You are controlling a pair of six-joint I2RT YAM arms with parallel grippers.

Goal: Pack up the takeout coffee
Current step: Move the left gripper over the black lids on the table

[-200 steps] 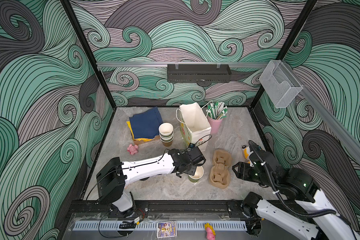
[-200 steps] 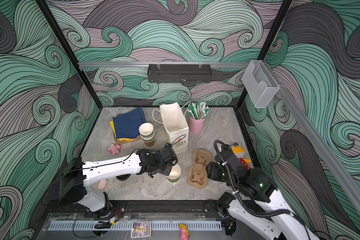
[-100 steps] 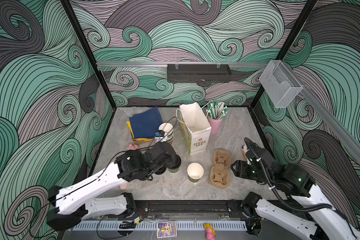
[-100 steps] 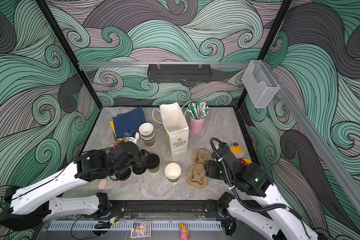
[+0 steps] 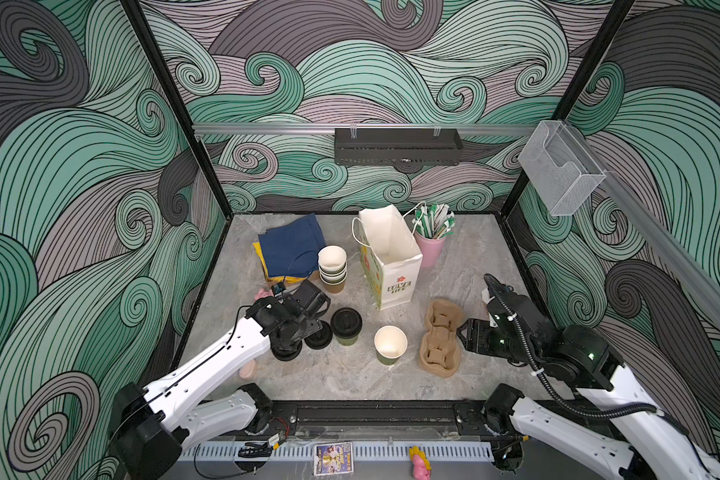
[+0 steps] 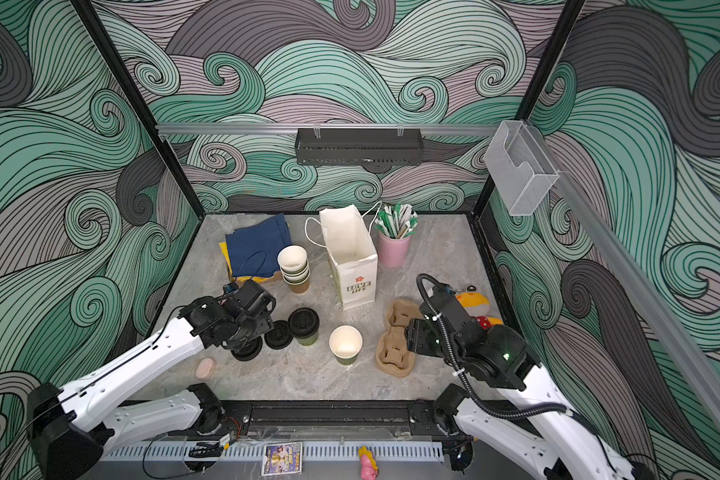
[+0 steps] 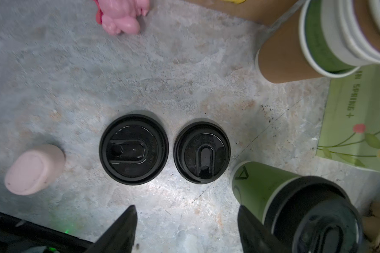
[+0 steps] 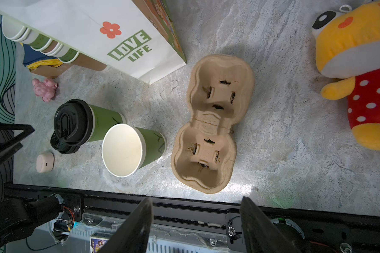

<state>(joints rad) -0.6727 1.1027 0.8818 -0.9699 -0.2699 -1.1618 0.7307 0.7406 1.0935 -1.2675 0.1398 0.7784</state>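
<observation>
The left end effector [image 7: 185,211] is cut off by the left wrist view's edge, only its tips showing; in both top views its own wrist hides them and part of a loose black lid [image 5: 287,356] near the lidded cup [image 5: 346,325]. In the right wrist view a second loose lid [image 8: 63,146] sits mostly hidden behind that cup.

Bright, soft shadows, tabletop [image 7: 162,192] glare, blurred wrist-view edges

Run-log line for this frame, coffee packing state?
left gripper open near loose black lids | right gripper open, empty | lidded cup and unlidded cup outside empty pulp carrier
</observation>
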